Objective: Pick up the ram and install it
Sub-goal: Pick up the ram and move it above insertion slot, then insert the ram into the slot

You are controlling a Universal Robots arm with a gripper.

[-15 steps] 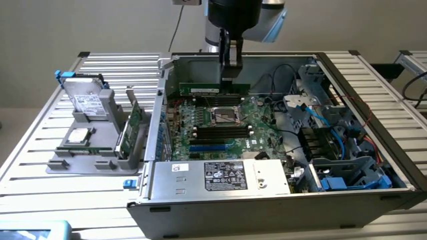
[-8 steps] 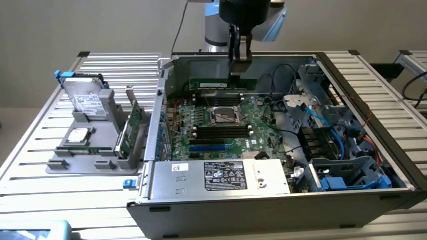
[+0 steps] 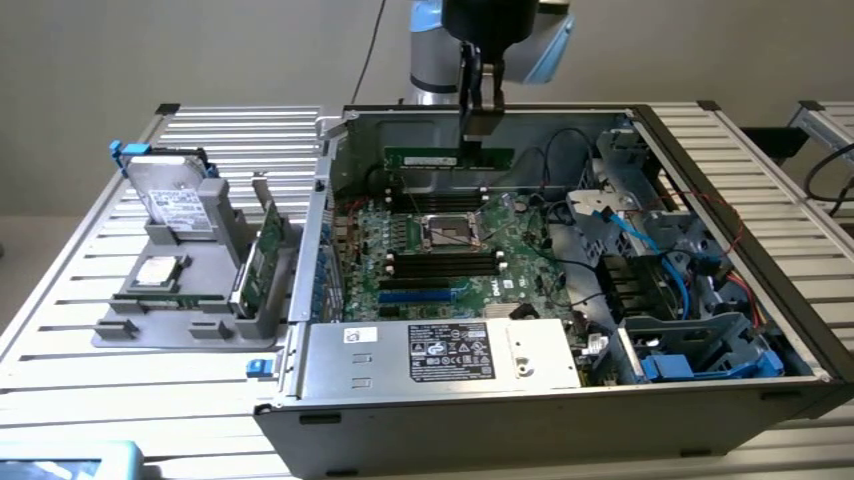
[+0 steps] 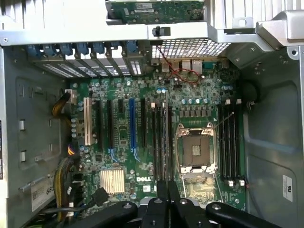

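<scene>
Blue cables [image 3: 638,232] crowd the open computer case [image 3: 534,432] beside the motherboard [image 3: 407,245]. The gripper [image 3: 478,143] hangs vertically above, fingers closed tight on the ram [image 3: 424,158].

Behind me stands a plain, pale grey wall [image 3: 160,50]; below me stretches a slatted metal counter [image 3: 60,300], evenly lit.

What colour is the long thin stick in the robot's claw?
Green. The ram shows best in the exterior view.
</scene>
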